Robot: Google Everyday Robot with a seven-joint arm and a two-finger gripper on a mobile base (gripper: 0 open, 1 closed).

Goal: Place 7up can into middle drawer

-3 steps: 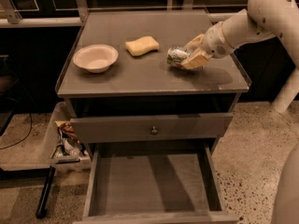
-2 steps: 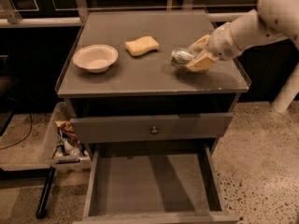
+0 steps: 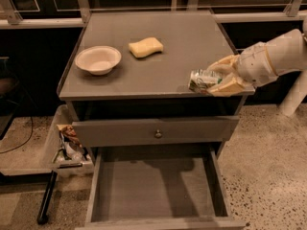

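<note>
The 7up can, silvery-white with green markings, is held lying sideways in my gripper, which is shut on it. The arm comes in from the right. The can hangs over the front right edge of the grey cabinet top, above the drawers. The middle drawer is pulled open below, wide and shallow with a bare grey floor. It lies below and to the left of the can.
A white bowl and a yellow sponge sit on the cabinet top at the left and middle. The closed upper drawer front with a round knob is under the top. A bin of clutter stands at the cabinet's left.
My gripper has carried the can forward and to the right, to the front right edge.
</note>
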